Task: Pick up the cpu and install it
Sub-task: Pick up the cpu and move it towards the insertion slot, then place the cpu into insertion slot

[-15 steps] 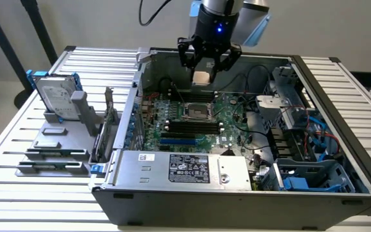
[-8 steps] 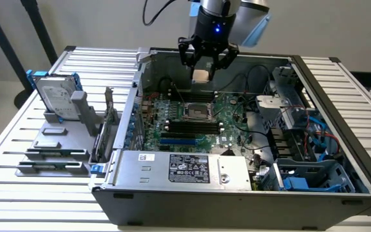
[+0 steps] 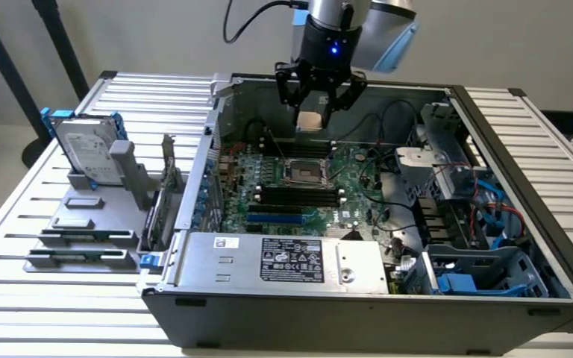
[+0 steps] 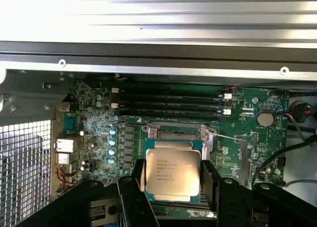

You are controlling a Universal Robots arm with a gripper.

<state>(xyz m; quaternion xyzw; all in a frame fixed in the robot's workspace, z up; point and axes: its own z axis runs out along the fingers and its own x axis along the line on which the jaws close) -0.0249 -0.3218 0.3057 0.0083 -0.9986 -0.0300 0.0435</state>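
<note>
Open black metal PC case (image 3: pixel 366 317) holds the green motherboard (image 3: pixel 361 205) lying flat inside, with a square socket (image 3: pixel 304 173) around its middle. The gripper (image 3: pixel 312 118) is pinching the cpu (image 4: pixel 172 171), a flat shiny silver square, by its edges between black fingers (image 4: pixel 210 180). It hangs above the socket, maybe slightly toward the far side.

A slatted metal table (image 3: pixel 27 298) with light grey ribs is recorded as the supporting surface. An open computer case (image 3: pixel 366 317) is laid on its side across the middle and the exterior view's right of it. A grey parts holder (image 3: pixel 77 250) is set flat just beside the case, toward the exterior view's left. Bare slats are seen around both.
</note>
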